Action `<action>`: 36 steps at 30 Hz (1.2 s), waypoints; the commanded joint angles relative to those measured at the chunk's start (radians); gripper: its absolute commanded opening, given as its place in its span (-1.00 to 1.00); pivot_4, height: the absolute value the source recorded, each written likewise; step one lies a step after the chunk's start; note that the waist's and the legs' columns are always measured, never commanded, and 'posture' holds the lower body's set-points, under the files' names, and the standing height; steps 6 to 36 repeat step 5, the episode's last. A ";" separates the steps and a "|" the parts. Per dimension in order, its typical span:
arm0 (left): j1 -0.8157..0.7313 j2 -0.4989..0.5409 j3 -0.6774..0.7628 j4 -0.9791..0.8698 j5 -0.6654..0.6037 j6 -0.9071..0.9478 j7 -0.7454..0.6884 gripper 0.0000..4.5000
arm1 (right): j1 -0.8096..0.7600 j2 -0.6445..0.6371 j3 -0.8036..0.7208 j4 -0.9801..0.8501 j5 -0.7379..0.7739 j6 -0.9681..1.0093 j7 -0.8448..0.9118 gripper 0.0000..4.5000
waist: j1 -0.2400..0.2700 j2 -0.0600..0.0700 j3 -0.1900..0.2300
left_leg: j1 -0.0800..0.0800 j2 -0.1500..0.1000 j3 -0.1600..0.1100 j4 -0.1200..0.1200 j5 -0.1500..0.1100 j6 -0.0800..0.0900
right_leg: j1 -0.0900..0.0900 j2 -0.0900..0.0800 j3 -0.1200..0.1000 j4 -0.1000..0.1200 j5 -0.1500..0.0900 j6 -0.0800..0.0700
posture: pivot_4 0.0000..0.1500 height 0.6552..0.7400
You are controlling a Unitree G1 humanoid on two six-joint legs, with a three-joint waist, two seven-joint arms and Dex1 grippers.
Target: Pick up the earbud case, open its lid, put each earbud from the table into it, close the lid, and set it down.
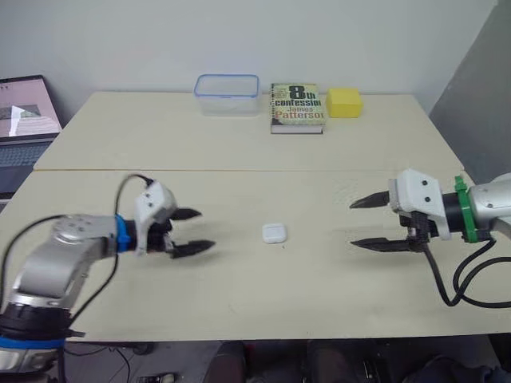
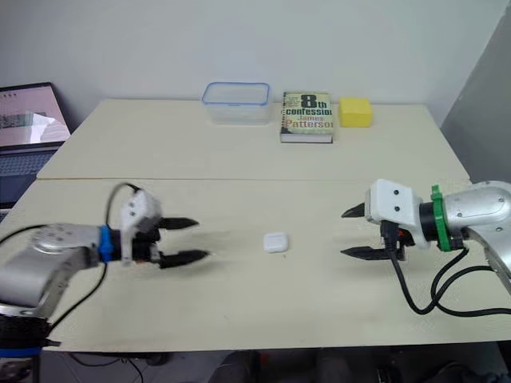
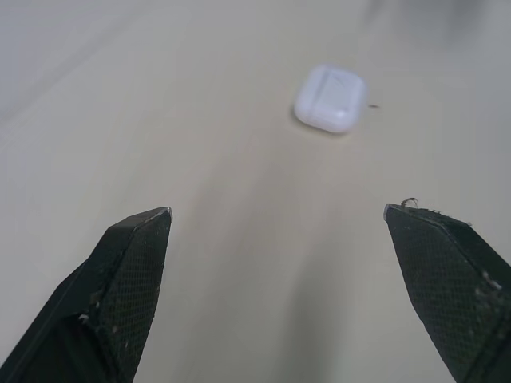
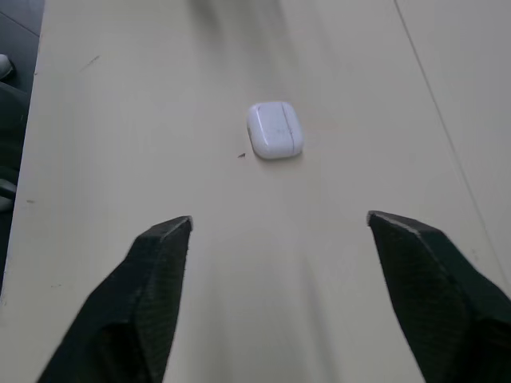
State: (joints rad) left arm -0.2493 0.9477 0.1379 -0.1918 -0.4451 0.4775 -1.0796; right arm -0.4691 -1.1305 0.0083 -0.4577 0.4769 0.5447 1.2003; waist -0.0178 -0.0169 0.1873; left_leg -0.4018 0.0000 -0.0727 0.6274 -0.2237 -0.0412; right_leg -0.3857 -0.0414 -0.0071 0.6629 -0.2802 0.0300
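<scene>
Left hand [image 1: 206,229], right hand [image 1: 352,223] agape; case [image 1: 274,233] between (book [image 1: 297,108]: "8th confession")

Head-mounted stereo eyes look forward and down from the near edge of the table [image 1: 239,152] toward the back wall [image 1: 359,40], each taking in nearly the same scene. The wrist cameras sit low over the tabletop, facing each other along the left gripper [image 1: 206,230] and right gripper [image 1: 351,223] (fingers spread), sharing the white earbud case [image 1: 274,233] between them.
</scene>
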 commanded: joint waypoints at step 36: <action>0.052 0.017 0.080 -0.107 -0.027 -0.069 -0.028 1.00 | -0.023 -0.010 -0.006 0.086 -0.073 -0.143 0.074 0.98 | 0.000 0.000 0.000 | 0.000 -0.002 0.001 0.001 0.000 0.000 | 0.000 -0.002 0.000 0.001 0.000 0.000 | 1.00 0.81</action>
